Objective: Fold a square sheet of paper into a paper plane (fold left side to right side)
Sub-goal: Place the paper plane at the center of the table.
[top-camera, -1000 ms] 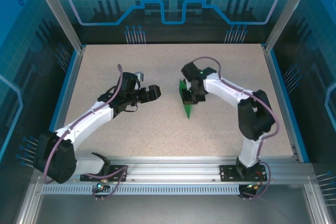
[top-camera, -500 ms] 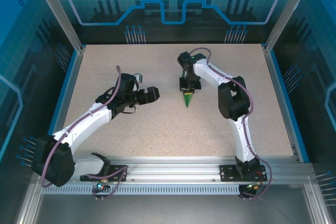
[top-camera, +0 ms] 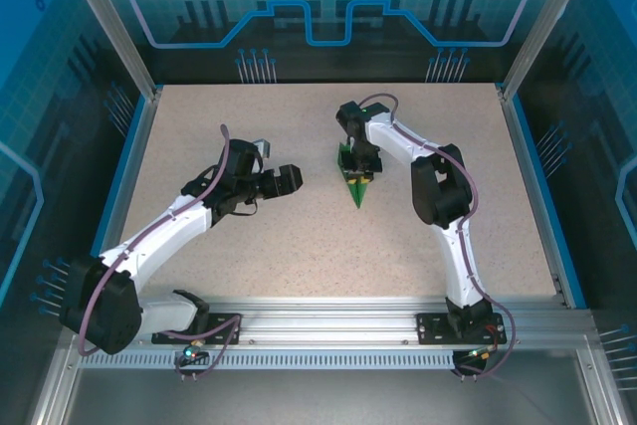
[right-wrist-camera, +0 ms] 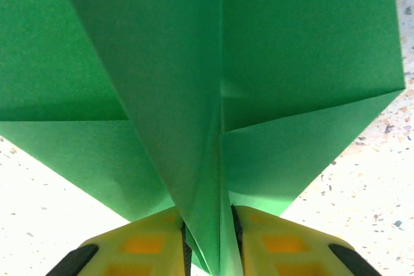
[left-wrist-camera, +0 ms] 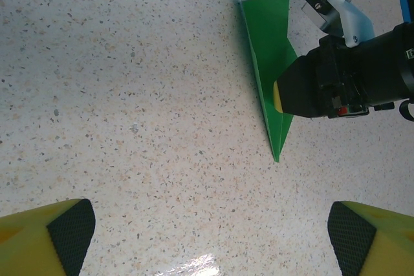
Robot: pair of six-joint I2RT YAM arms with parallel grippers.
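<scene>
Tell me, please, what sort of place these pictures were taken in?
Probably a robotics lab cell or demo booth: a speckled beige tabletop walled by blue translucent panels printed with circuit and gear graphics, with a white-and-black left robot arm and a matching right robot arm bolted to a silver aluminium rail.

Right arm point(top-camera: 438, 191) is now stretched out long. A second ago it was bent wide, elbow out toward the right side of the speckled beige table point(top-camera: 249, 246); now the elbow sits nearer the middle and the lower link stands steeper. Right gripper point(top-camera: 358, 172) has shifted a little toward the far edge. The bright green pointed paper plane point(top-camera: 355, 193) has gone with it, tip now farther from the near edge. Half a second ago only the tip showed below the gripper; now more green shows at its left, a wing spread out.
</scene>
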